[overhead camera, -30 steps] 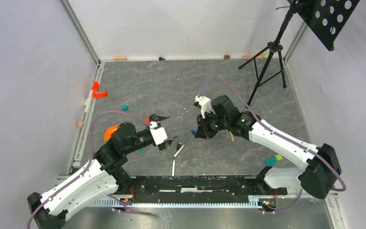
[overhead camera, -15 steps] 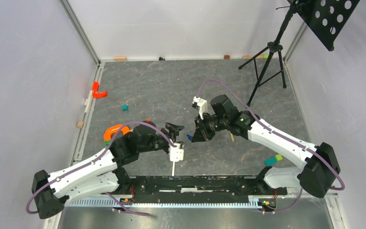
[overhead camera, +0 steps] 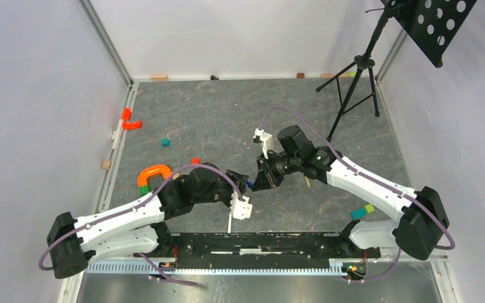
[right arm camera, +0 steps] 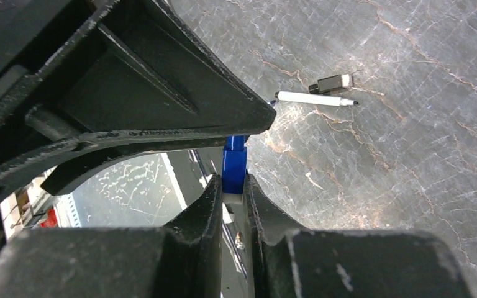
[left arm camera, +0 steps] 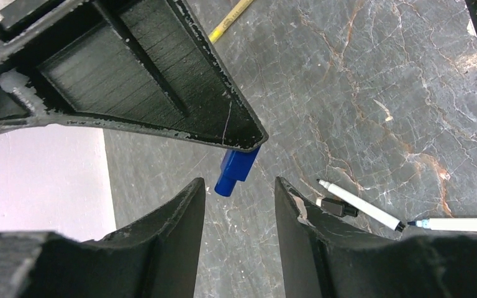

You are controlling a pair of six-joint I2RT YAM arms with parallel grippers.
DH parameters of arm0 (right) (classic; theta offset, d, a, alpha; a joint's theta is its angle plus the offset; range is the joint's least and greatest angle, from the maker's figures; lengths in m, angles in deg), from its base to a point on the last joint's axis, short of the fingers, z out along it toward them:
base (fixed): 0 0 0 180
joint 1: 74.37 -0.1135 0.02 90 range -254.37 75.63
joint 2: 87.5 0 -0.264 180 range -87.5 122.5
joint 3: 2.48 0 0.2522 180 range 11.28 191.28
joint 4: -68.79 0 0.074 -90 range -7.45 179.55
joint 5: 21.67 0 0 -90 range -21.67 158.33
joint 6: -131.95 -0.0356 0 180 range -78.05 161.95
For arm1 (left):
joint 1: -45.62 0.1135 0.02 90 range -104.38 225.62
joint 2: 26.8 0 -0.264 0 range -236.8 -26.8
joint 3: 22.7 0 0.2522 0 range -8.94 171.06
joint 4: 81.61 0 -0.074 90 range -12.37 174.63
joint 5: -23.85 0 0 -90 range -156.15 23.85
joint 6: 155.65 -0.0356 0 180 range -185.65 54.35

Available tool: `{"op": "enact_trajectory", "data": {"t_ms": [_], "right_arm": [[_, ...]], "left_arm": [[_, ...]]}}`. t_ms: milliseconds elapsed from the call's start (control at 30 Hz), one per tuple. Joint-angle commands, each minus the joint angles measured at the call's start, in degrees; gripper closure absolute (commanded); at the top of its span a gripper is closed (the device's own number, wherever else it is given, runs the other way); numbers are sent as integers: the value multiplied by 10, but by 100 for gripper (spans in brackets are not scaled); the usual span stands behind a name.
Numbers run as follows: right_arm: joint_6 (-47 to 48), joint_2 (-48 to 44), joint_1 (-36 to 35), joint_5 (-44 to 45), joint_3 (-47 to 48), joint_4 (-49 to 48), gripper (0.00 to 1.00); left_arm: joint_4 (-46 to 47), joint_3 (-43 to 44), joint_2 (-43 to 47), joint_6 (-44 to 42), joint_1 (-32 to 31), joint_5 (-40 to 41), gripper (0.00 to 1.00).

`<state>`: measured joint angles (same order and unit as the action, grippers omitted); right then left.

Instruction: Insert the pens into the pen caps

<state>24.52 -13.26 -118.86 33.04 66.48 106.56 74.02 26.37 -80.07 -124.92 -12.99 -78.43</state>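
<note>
My right gripper (right arm camera: 233,182) is shut on the blue pen cap (right arm camera: 233,162), which sticks out past its fingertips above the floor. The left gripper (left arm camera: 239,186) stands open, tips to either side just below the blue pen cap (left arm camera: 236,171), with nothing between its fingers. In the top view the left gripper (overhead camera: 241,180) and right gripper (overhead camera: 257,183) meet tip to tip. On the floor lie a white pen (left arm camera: 360,205), a black pen cap (left arm camera: 337,207) beside it, a second white pen (left arm camera: 466,223) and a yellow pen (left arm camera: 231,20).
An orange horseshoe piece (overhead camera: 153,172), a red cube (overhead camera: 195,160) and a teal cube (overhead camera: 165,142) lie behind the left arm. Green and teal blocks (overhead camera: 363,211) sit at the right. A black tripod stand (overhead camera: 353,82) rises at the back right. White walls enclose the floor.
The left arm has swung right and brought its gripper up to the right gripper's tip, its jaws narrowing on the way. The right gripper, still holding the blue cap, shifted slightly left.
</note>
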Motion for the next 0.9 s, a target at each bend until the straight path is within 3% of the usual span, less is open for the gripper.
{"op": "enact_trajectory", "data": {"t_ms": [0,433,600,633,667,767,867], "right_arm": [[-14,7,0,-22,8,-16,100],[-28,18,-1,-32,16,-17,100],[-29,10,-2,-38,18,-19,100],[-30,10,-2,-41,18,-19,100],[-27,9,-2,-47,20,-19,97],[-22,0,-1,-31,25,-13,62],[-25,-13,6,7,37,-1,36]], "left_arm": [[18,16,-5,-49,-11,15,50],[18,6,-16,-77,-35,51,74],[18,6,-16,-74,-35,55,97],[18,7,-16,-71,-35,53,98],[19,8,-15,-66,-35,51,98],[30,8,-8,-42,-35,38,98],[40,5,1,-28,-35,29,98]]}}
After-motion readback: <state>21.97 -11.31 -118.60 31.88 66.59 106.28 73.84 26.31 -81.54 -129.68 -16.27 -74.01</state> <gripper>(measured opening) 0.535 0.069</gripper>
